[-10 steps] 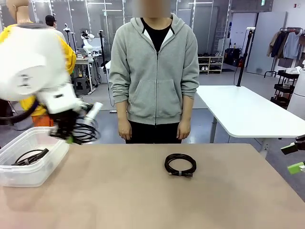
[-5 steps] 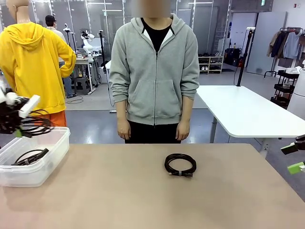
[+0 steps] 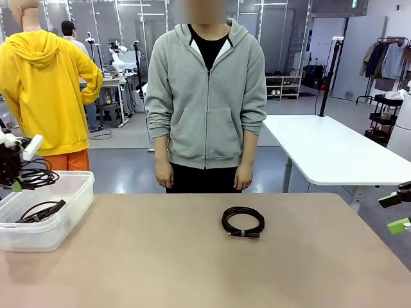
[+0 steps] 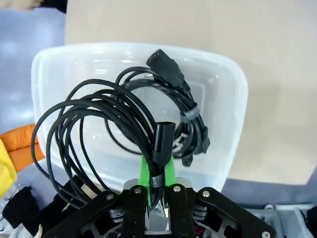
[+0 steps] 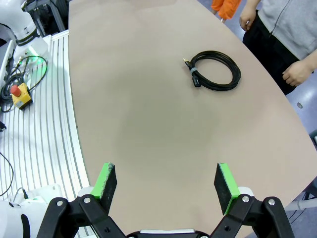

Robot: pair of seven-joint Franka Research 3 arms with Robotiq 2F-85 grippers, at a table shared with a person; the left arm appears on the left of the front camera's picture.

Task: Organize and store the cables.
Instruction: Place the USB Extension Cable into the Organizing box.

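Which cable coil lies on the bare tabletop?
The tied black coil mid-table; a second coil lies in the clear plastic bin, a third coil hangs from the left gripper.

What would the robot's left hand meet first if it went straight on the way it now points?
Probably the coiled cable lying in the clear bin, or the bin's floor beside it; depth is unclear. The left hand, shut on a second cable, hangs above.

Right gripper (image 5: 164, 174) at bottom of frame, green pads wide apart, nothing between them. Tan table (image 5: 148, 124) beneath. One coiled black cable (image 5: 195, 75) lies flat, upper right of centre. Person's hand (image 5: 297, 74) at right edge, off the table. Red stop button (image 5: 19, 94) far left.
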